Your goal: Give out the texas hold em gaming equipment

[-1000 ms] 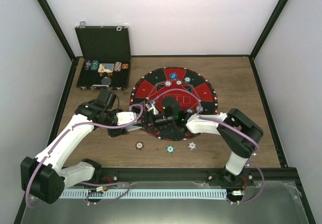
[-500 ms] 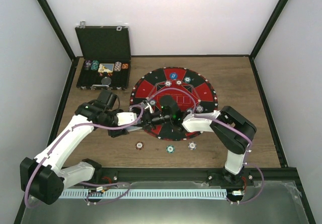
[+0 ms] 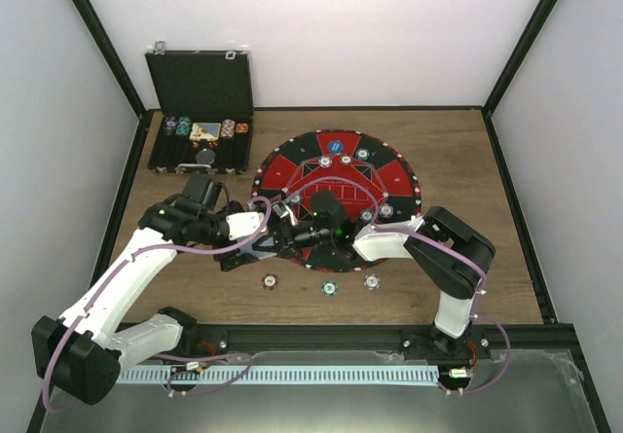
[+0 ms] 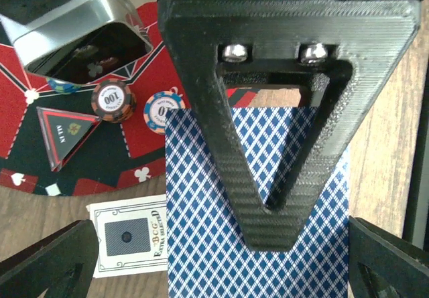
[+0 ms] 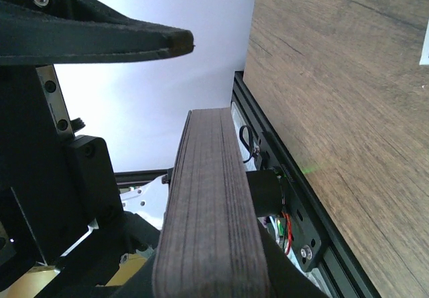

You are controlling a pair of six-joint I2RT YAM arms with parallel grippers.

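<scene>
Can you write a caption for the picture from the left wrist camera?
Left gripper over a blue diamond-backed card, with two poker chips on the red and black mat.

- Stack of cards seen edge-on, rising from 6 o'clock toward centre.
- Black finger at 11 o'clock, apart from the stack.
- Wooden table at 3 o'clock.

Wooden table, round mat, chips (several), case
</scene>
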